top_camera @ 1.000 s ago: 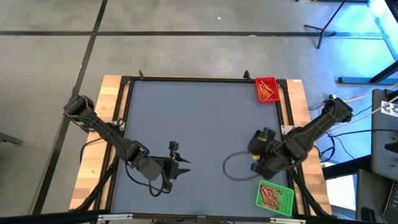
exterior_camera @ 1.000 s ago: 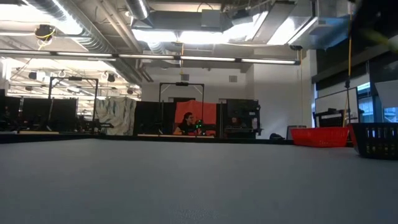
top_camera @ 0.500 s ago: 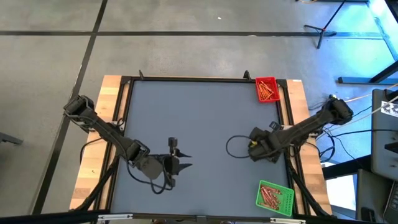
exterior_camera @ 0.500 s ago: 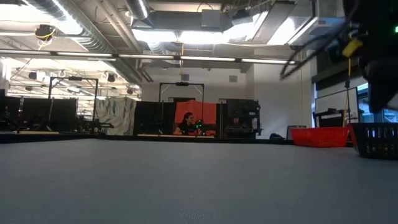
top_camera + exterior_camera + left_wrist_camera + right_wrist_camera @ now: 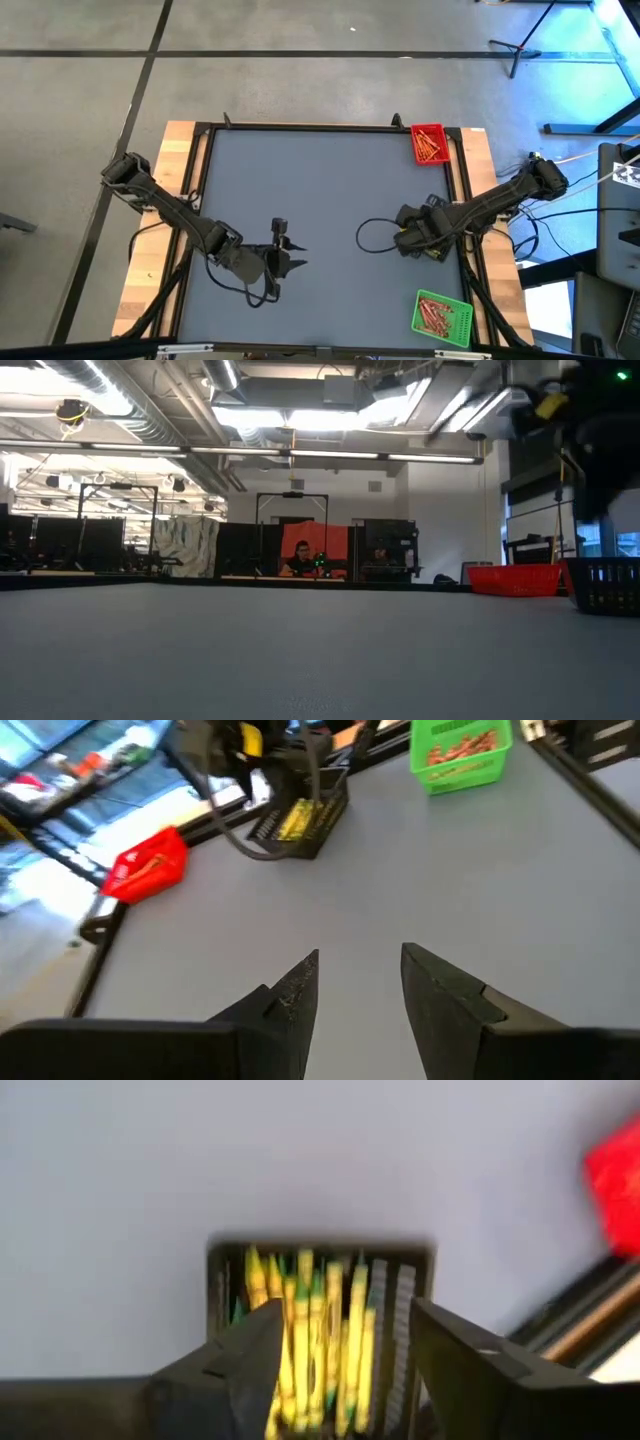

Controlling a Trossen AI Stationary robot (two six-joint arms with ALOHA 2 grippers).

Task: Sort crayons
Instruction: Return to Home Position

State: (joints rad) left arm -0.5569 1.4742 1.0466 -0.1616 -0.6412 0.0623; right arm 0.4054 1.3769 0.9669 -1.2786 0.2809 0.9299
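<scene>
Grey surface: right claw, fingers apart (empty), hangs over black tray of yellow crayons; a low retreat could clip its wall. Left claw also apart.

I have the grey counter carrying a red tray at its far right corner and a green tray at its near right corner. A black tray sits by the right edge between them. A person shows far back in the room.
</scene>
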